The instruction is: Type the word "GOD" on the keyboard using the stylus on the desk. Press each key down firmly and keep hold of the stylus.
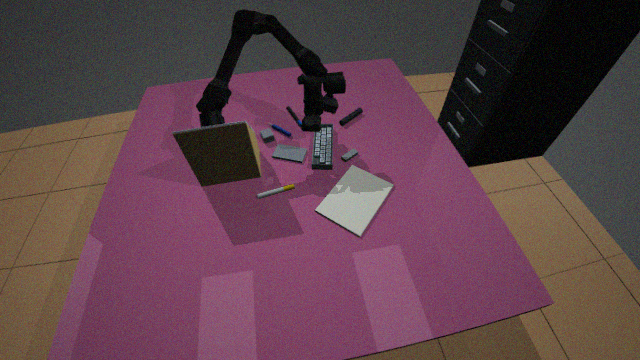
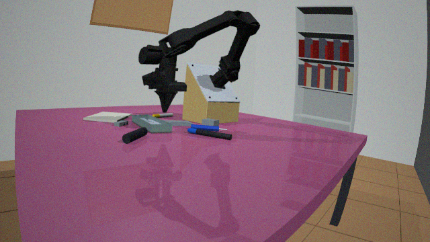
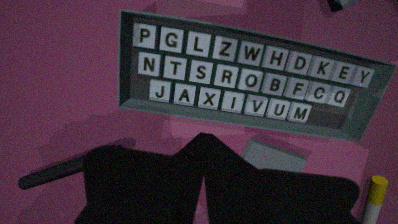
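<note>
The keyboard (image 1: pixel 323 146) (image 2: pixel 158 127) (image 3: pixel 357 107) lies flat, its three rows of letter keys in view in the wrist view, with G, O and D uncovered. My gripper (image 1: pixel 311 128) (image 2: pixel 164 111) (image 3: pixel 204 139) is shut with nothing visible between its fingertips. It points down above the desk, beside the keyboard's lower long edge in the wrist view. A blue pen-like tool (image 1: pixel 281 130) (image 2: pixel 205 128) with a thin pale tip lies on the desk. A black pen with a blue end (image 1: pixel 294 115) (image 2: pixel 213 134) lies near it. Which one is the stylus I cannot tell.
A yellow and white marker (image 1: pixel 276 191) (image 2: pixel 163 115) (image 3: pixel 378 185), a black cylinder (image 1: pixel 351 116) (image 2: pixel 135 135), a grey slab (image 1: pixel 289 153) (image 3: pixel 275 157), a small grey cube (image 1: pixel 267 135) (image 2: pixel 210 122) and a white notebook (image 1: pixel 355 205) (image 2: pixel 105 116) lie around. A tall wedge-shaped box (image 1: pixel 220 155) (image 2: pixel 195 104) stands near the arm's base.
</note>
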Robot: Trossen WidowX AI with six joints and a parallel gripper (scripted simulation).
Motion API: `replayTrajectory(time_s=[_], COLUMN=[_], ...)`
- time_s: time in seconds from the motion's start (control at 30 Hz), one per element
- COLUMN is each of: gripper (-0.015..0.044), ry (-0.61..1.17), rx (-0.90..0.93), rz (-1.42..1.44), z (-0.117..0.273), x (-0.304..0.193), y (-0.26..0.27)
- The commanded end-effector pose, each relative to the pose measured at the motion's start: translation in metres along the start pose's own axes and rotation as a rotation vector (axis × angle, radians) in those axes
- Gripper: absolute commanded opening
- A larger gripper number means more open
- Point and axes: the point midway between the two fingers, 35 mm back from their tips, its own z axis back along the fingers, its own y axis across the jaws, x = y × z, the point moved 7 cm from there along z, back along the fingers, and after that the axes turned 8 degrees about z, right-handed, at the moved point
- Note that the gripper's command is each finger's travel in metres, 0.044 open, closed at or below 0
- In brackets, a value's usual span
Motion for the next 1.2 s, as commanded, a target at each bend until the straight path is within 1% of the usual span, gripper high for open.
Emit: replayTrajectory(time_s=[0.0, 0.37, 0.5, 0.63, 1.0, 1.1, 1.17], gripper=[0.0000, 0.0000, 0.0105, 0.0000, 0.0000, 0.0079, 0.0131], ry=[-0.026, -0.035, -0.034, -0.034, -0.034, -0.031, -0.009], rx=[0.000, 0.005, 0.006, 0.006, 0.006, 0.007, 0.022], rz=[0.009, 0.006, 0.007, 0.007, 0.007, 0.021, 0.137], z=[0.0453, 0.0439, 0.0435, 0.0435, 0.0435, 0.0431, 0.0396], x=[0.0019, 0.0030, 0.0030, 0.0029, 0.0029, 0.0023, -0.0028], y=[0.0013, 0.0000, 0.0002, 0.0002, 0.0002, 0.0004, 0.0020])
